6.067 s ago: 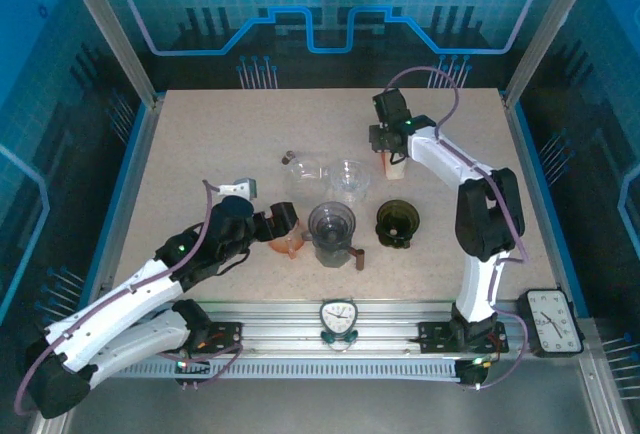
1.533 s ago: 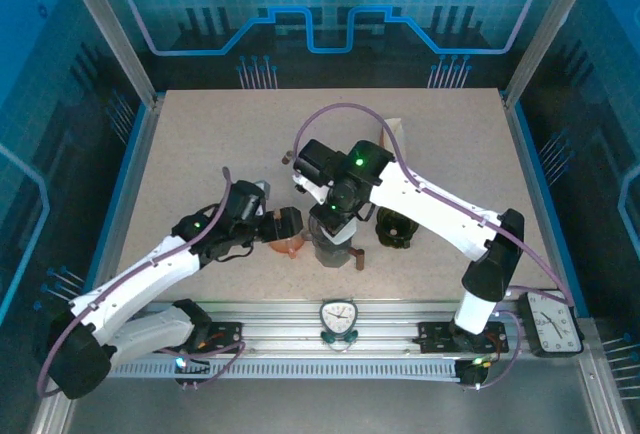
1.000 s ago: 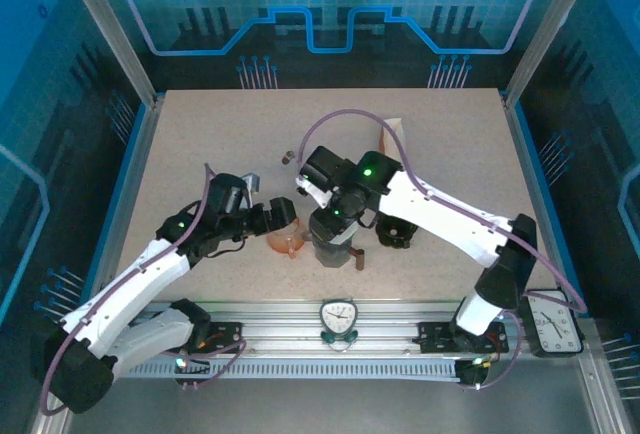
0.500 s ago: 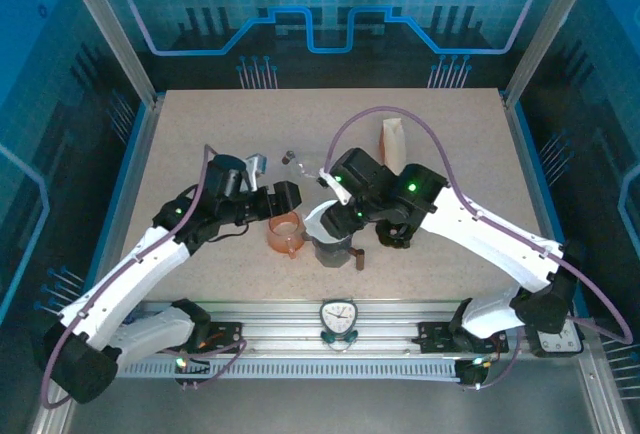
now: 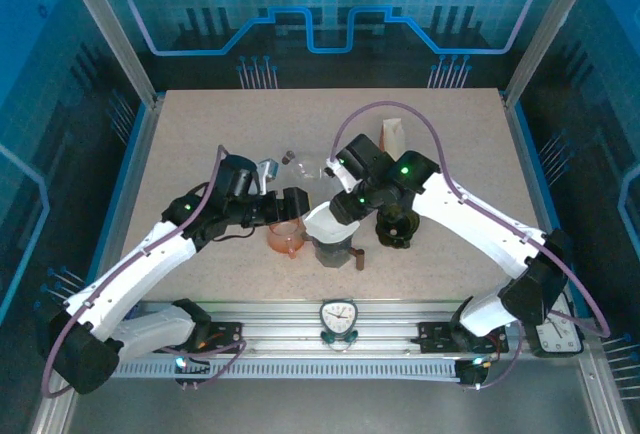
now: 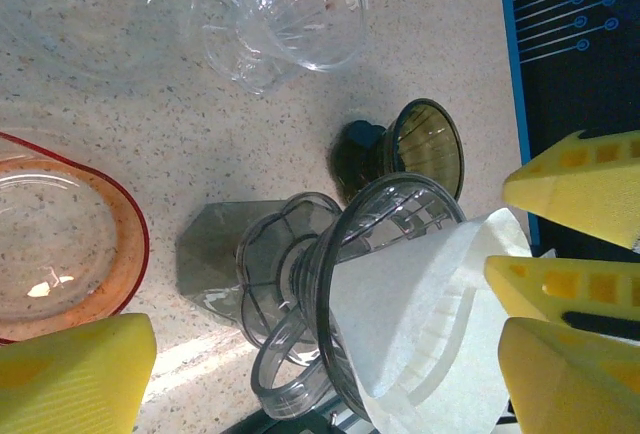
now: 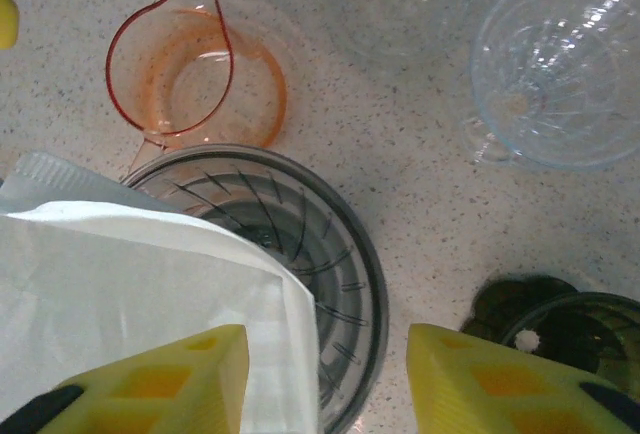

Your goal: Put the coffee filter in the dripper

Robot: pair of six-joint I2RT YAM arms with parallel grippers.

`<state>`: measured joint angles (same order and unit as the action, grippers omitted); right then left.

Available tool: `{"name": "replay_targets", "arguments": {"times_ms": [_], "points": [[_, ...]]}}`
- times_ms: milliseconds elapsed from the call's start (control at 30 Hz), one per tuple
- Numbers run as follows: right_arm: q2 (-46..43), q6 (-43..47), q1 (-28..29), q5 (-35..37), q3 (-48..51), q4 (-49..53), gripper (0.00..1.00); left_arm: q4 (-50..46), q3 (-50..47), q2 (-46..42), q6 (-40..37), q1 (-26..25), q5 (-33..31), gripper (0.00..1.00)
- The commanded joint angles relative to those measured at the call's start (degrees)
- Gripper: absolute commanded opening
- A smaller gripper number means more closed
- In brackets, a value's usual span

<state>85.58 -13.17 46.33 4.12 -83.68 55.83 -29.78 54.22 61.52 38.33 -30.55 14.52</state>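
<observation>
The smoky grey dripper (image 5: 335,244) stands at the table's front middle. The white coffee filter (image 5: 322,220) leans in it, tilted over its left rim. In the left wrist view the filter (image 6: 430,314) sticks out of the dripper (image 6: 340,254) towards the right gripper's yellow fingers (image 6: 560,284). My right gripper (image 7: 325,384) is open above the dripper (image 7: 330,254). The filter (image 7: 130,284) lies against its left finger, with a wide gap to the other one. My left gripper (image 5: 288,204) is open just left of the dripper, holding nothing.
An orange cup (image 5: 285,239) sits left of the dripper, under the left gripper. A dark green dripper (image 5: 397,222) stands on the right. Clear glassware (image 7: 555,64) lies behind. A filter pack (image 5: 390,134) stands at the back, and a small clock (image 5: 338,316) on the front rail.
The right gripper has come forward and to the left over the dripper's top, bringing the filter to the rim. The left gripper has risen and shifted right, closer to the dripper.
</observation>
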Motion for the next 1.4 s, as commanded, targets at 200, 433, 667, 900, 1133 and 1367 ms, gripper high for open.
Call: {"name": "replay_targets", "arguments": {"times_ms": [200, 433, 667, 900, 1133, 1367], "points": [[1.1, -1.3, 1.0, 4.5, -1.9, -0.3, 0.00, -0.2, 0.9, -0.6, -0.8, -0.3, 2.6, 0.90], [3.1, -3.4, 4.7, 13.6, -1.5, 0.8, 0.00, 1.0, -0.8, 0.0, -0.8, -0.7, 2.6, 0.91], [5.5, -3.7, 7.0, 18.7, -2.2, 2.1, 0.00, 1.9, -2.0, 1.3, -2.1, -2.7, 2.2, 0.90], [5.8, -4.5, 7.5, 19.6, -2.2, 1.8, 0.00, 1.9, -2.8, 3.3, -2.8, -4.2, 1.5, 0.76], [5.4, -5.1, 7.7, 19.7, -1.9, 1.0, 0.12, 1.2, -3.3, 4.8, -3.0, -4.2, 0.1, 0.61], [0.8, -7.2, 7.7, 21.6, -0.3, -1.1, 0.53, 1.1, -3.5, 4.9, -3.1, -4.2, -0.5, 0.60]]}}
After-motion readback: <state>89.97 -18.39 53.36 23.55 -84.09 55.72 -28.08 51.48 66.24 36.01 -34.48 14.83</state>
